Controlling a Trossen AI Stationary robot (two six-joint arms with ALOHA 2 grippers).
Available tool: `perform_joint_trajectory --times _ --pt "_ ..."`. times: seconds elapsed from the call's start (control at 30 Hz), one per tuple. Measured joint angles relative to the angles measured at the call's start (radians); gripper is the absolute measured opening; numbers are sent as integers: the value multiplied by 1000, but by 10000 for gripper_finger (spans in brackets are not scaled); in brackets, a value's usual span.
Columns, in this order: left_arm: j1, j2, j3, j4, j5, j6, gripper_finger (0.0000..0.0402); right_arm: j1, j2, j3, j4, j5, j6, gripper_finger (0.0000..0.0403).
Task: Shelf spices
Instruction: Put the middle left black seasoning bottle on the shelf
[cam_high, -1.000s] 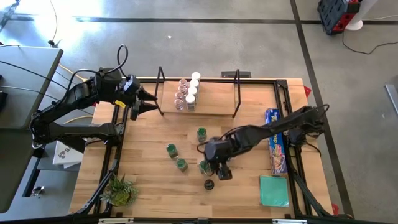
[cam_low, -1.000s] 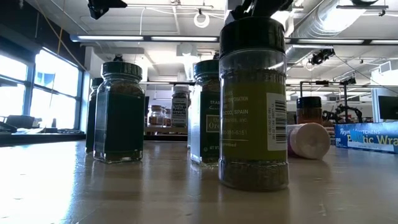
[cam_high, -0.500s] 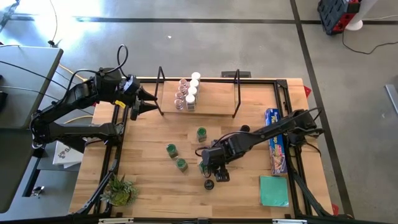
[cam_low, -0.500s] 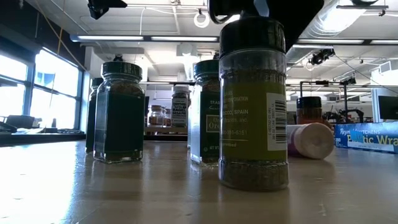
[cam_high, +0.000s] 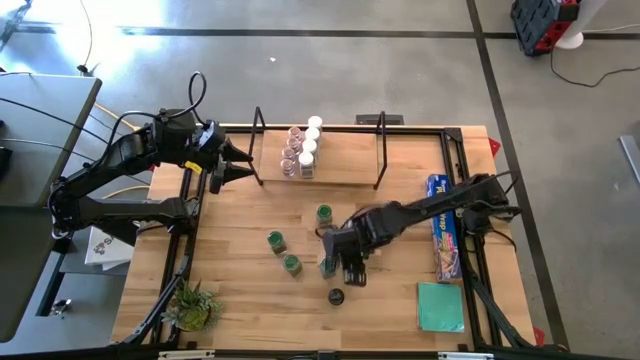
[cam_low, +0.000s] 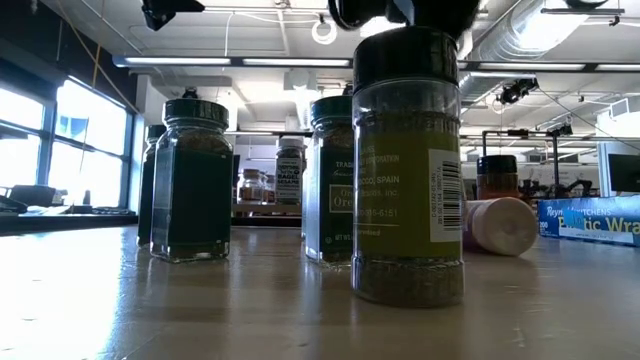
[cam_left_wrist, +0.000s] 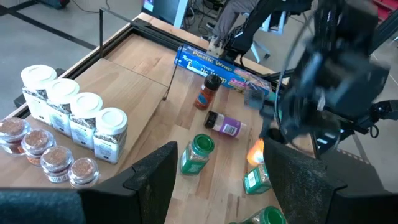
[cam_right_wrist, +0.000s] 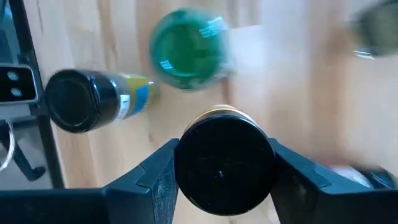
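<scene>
- Centre of the high view, a little below the middle: the right end effector (cam_right_wrist: 224, 158) sits over a black-capped jar (cam_right_wrist: 224, 169). In the right wrist view its two fingers lie against the cap on either side with no gap showing, so it looks clamped on that jar.
- That jar stands upright on the tabletop (cam_high: 230, 290). It is behind the one that fills the front of the low view, with the end effector's dark bulk just above its cap at the top edge.
- Just beside it are a green-lidded jar (cam_right_wrist: 186, 56), upright, and another dark-capped jar (cam_right_wrist: 81, 102) standing upright.
- Three more green-lidded jars (cam_high: 275, 240) stand loose in the middle of the high view.
- The shelf (cam_high: 340, 160) is in the upper middle. White-topped jars (cam_high: 310, 140) and pinkish-topped jars (cam_high: 291, 150) are lined up at its left end, and the rest of the board is bare.
- The left end effector (cam_high: 232, 162) waits at the upper left, just beside the shelf's left end, fingers apart and holding nothing.
- Step in hand, as I judge it: the grasp on one loose jar, with most of the loose jars not yet shelved.
- The next move calls for a straight lift that clears the neighbouring jars. The jar then has to travel toward the top of the frame and be set down upright on the bare board, clear of the wire uprights and the rows already there.
</scene>
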Motion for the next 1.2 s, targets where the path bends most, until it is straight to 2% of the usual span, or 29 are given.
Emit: perform_joint_trajectory --times 0.13,0.33,0.5,0.7,0.8,0.9,1.2 --pt "0 0 0 1 -2 16 234 -86 -2 169 -213 39 -24 189" --pt "0 4 0 11 -12 22 234 -326 -4 411 -270 130 -50 189" --pt "0 7 0 10 -65 22 234 -579 1 448 -232 156 -110 189" --pt "0 9 0 12 -160 22 234 -799 96 441 -72 76 -255 189" --pt "1 9 0 32 -190 22 234 -861 150 441 -24 23 -281 189" --pt "2 9 0 76 -211 20 234 -892 201 440 6 26 -321 189" --pt "2 13 0 126 -283 -34 234 -901 279 440 48 -3 -368 189"
